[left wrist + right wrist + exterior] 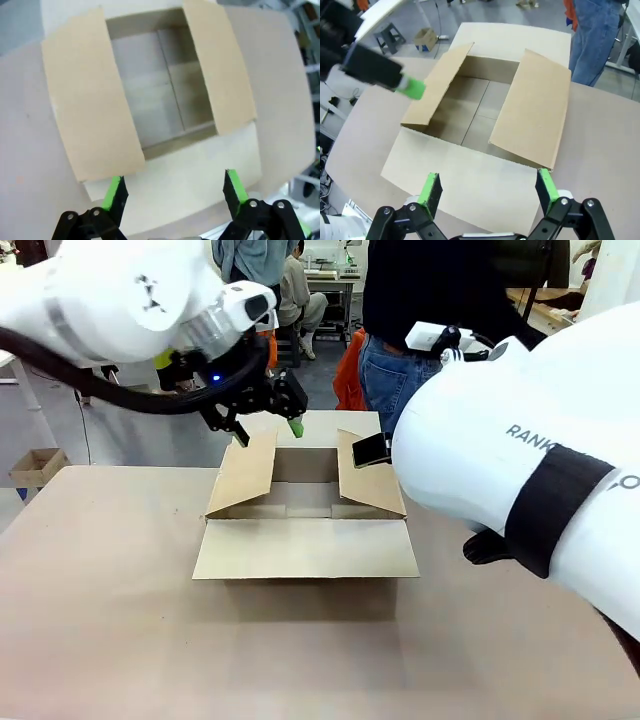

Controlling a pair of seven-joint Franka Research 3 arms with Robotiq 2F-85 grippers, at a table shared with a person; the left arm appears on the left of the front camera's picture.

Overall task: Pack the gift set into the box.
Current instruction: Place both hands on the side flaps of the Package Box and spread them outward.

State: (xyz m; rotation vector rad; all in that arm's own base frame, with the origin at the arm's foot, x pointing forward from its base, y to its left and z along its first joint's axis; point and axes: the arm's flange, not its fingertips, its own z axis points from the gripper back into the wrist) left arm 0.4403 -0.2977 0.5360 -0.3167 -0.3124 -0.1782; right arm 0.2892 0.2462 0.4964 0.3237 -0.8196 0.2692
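Note:
The brown cardboard box (pixel 305 550) stands open in the middle of the table, all four flaps spread, and its inside (pixel 160 100) is bare. My left gripper (pixel 268 433) hangs open over the far left flap. In the left wrist view that gripper (pixel 175 190) looks straight down into the box. One of its green fingertips (pixel 411 88) sits right at the left flap's edge. My right gripper (pixel 487 186) is open above the near flap, with the box (pixel 480 115) below it, and one black finger (pixel 370 449) sits by the right flap. The gift set is out of view.
A person in jeans and a dark top (pixel 400 370) stands at the far edge, behind the box. My bulky right arm (pixel 540 470) covers the table's right side. A small carton (pixel 35 465) sits on the floor at far left.

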